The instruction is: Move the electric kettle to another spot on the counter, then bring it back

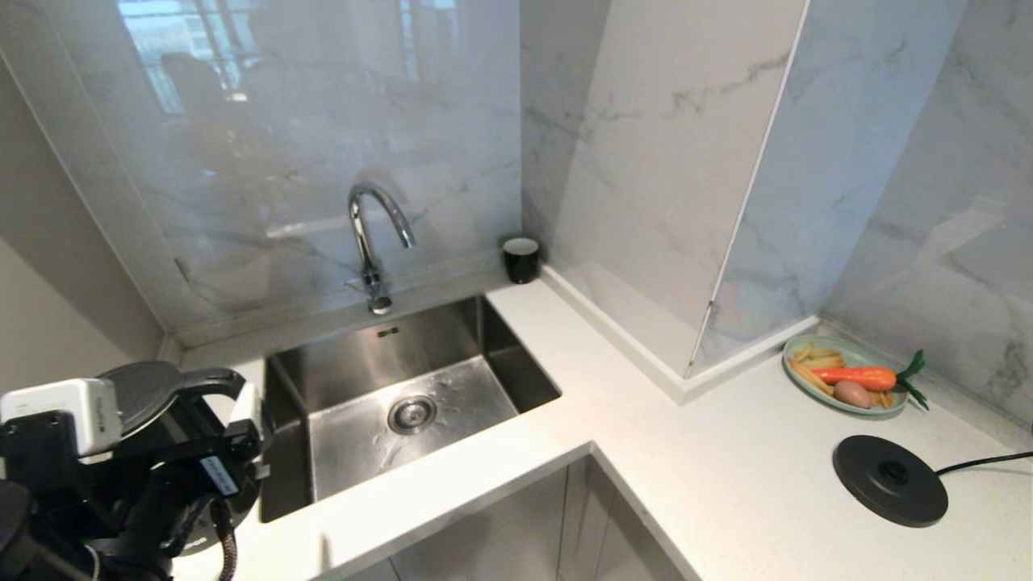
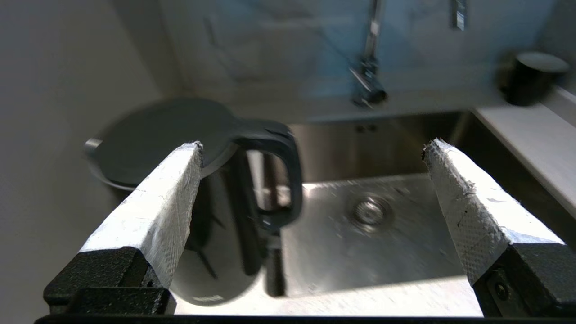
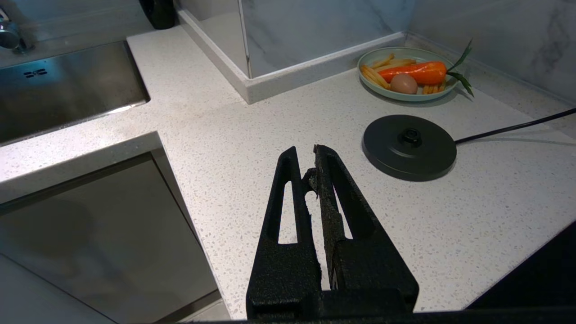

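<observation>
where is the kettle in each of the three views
Head view: the electric kettle is at the far lower left, left of the sink, mostly behind the left arm.
Left wrist view: electric kettle left of centre, behind one white finger.
Right wrist view: not in it.
Shared landmark: the sink.
</observation>
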